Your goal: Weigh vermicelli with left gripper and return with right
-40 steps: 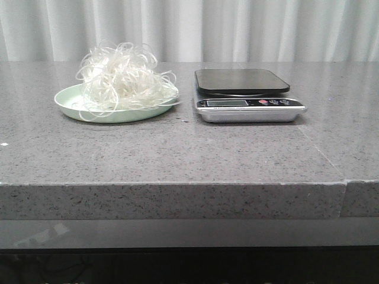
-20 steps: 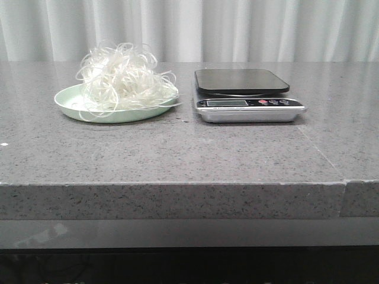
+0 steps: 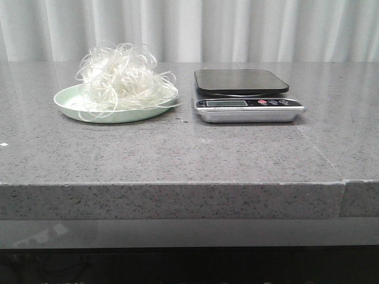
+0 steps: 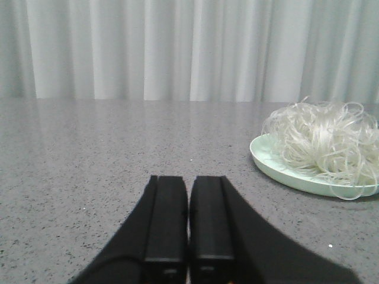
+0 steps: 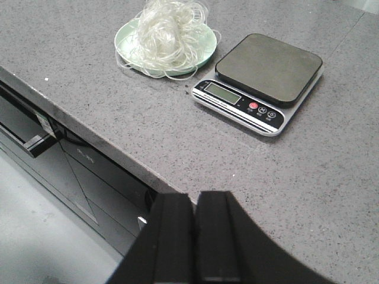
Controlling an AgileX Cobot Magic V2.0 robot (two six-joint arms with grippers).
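We find the vermicelli [image 3: 123, 77] heaped on the green plate [image 3: 71, 106], just beside the empty scale [image 3: 243, 83]. The left gripper [image 4: 188, 236] and right gripper [image 5: 194, 242] are both closed, holding nothing. Risk — loose loops snag or shed strands during transfer.

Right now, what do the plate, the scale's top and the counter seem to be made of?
The plate looks like matte pale green plastic or melamine: an even colour with a thin rim. The scale has a dark, smooth weighing top, possibly glass or plastic, over a silvery base that looks metallic or painted. The counter looks like polished grey speckled stone or a composite, showing soft reflections.
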